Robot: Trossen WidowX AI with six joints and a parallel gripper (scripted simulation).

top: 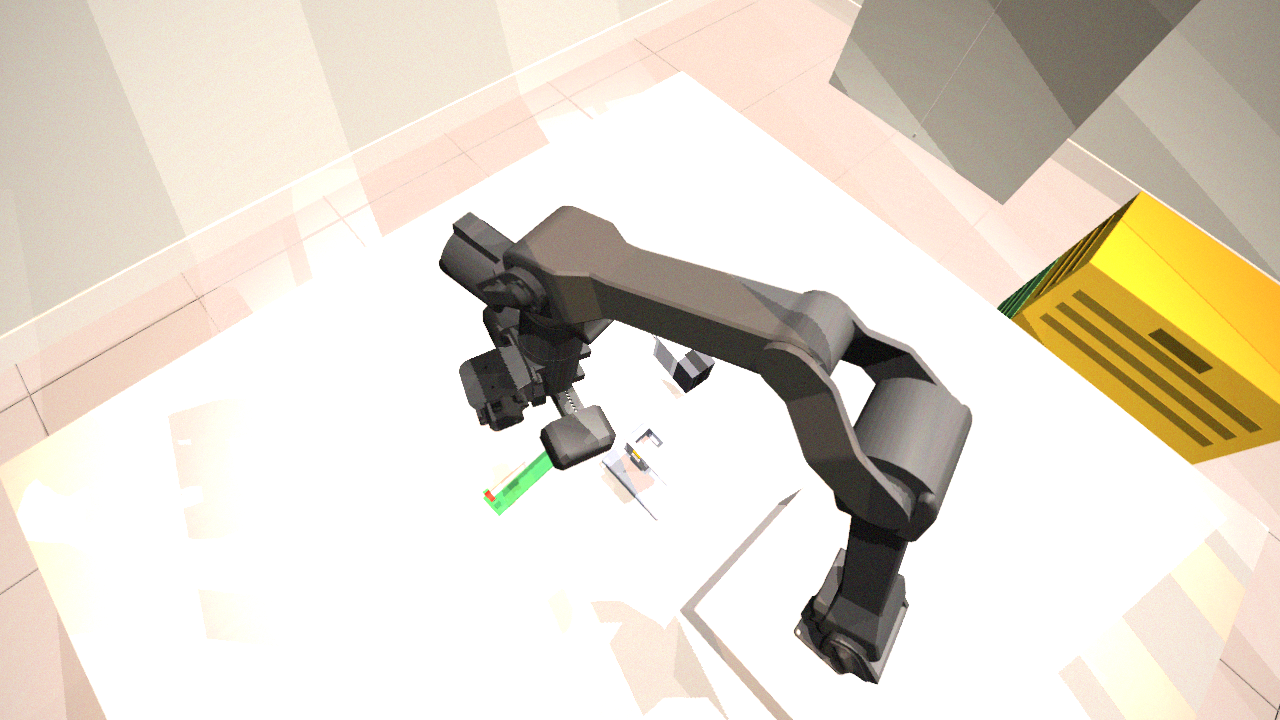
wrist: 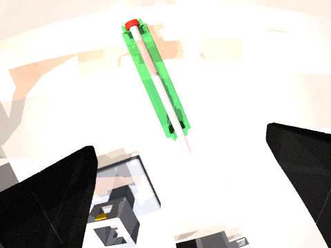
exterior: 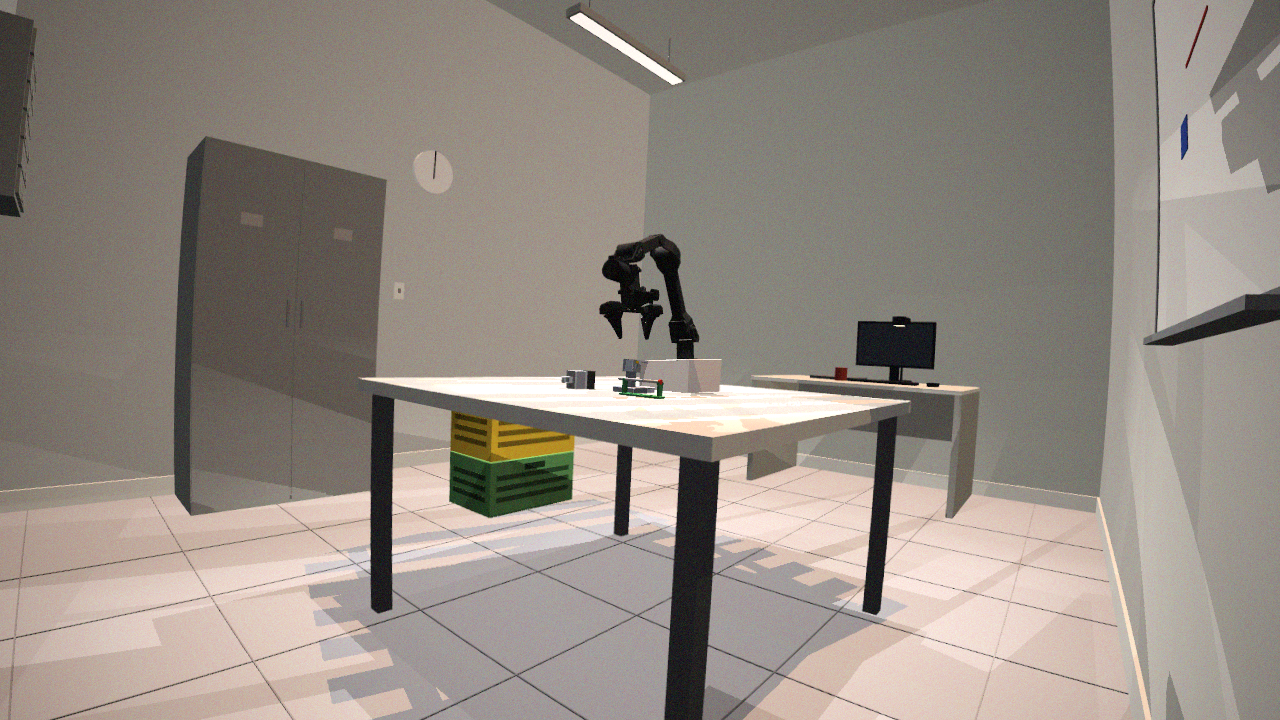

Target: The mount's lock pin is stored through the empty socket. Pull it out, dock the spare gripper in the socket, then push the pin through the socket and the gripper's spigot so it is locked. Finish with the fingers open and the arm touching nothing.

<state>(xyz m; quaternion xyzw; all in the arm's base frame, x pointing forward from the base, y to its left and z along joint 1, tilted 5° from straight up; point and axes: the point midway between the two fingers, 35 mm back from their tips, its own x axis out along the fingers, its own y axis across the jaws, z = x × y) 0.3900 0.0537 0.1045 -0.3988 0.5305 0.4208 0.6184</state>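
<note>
My gripper point(exterior: 632, 336) point(wrist: 185, 143) is open and empty, high above the table. The lock pin point(wrist: 167, 103) point(top: 489, 496) point(exterior: 660, 382), with a red head point(wrist: 132, 25), lies along the green cradle point(top: 528, 479) point(exterior: 640, 395) point(wrist: 146, 83); its plain end sticks out past the cradle. The grey socket point(top: 637, 450) point(exterior: 631, 367) point(wrist: 132, 216) stands beside it on a light base plate point(wrist: 146, 196). No pin shows through the socket, and its square opening looks empty. The spare gripper point(top: 689, 368) point(exterior: 580, 379) point(wrist: 212, 242) lies apart from the socket, mostly cut off in the wrist view.
The white table point(top: 358, 573) point(exterior: 554, 404) carries everything. A pale box point(exterior: 698, 374) under the arm's base stands near the socket. A yellow crate point(top: 1154, 331) point(exterior: 537, 436) on a green crate point(exterior: 534, 483) is off the table. The arm hangs over the spare gripper's side of the table.
</note>
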